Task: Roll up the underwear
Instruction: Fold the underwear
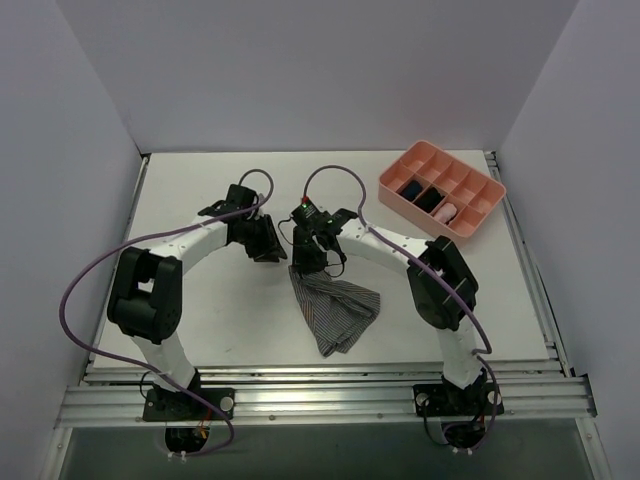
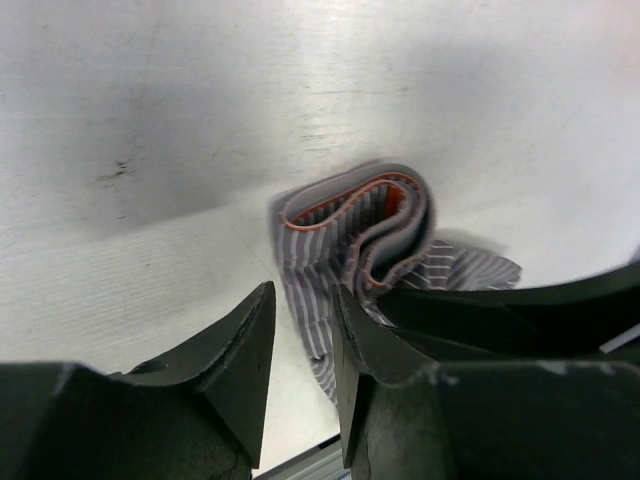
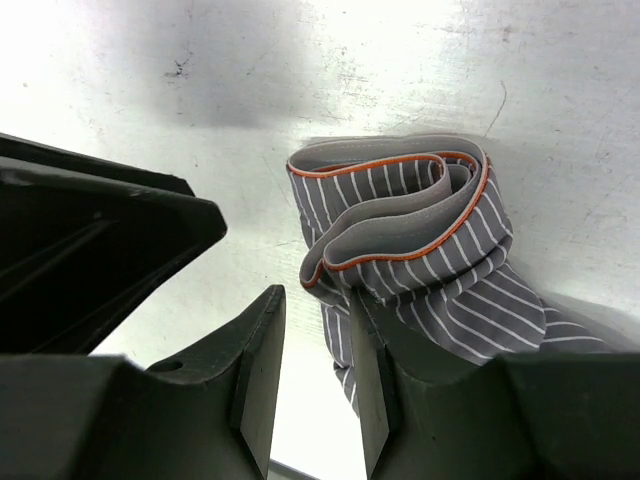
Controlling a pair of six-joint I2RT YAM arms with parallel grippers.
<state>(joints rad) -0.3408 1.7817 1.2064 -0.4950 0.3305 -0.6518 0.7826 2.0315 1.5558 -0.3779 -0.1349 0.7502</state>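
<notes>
The underwear (image 1: 335, 305) is grey striped cloth lying on the white table, its lower part spread out toward the front. Its waistband end with orange trim is curled into a loose fold (image 3: 420, 230) and also shows in the left wrist view (image 2: 340, 230). My right gripper (image 3: 315, 350) is open, and the curled cloth lies against and over its right finger (image 3: 400, 350). My left gripper (image 2: 303, 340) is open and empty, just left of the fold, with cloth showing past its tips. Both grippers meet at the cloth's far end, the left (image 1: 268, 245) and the right (image 1: 310, 255).
A pink divided tray (image 1: 470, 215) stands at the back right, holding two dark rolled bundles (image 1: 410, 188) and a pink one (image 1: 447, 212). White walls enclose the table on three sides. A metal rail (image 1: 320, 400) runs along the front edge.
</notes>
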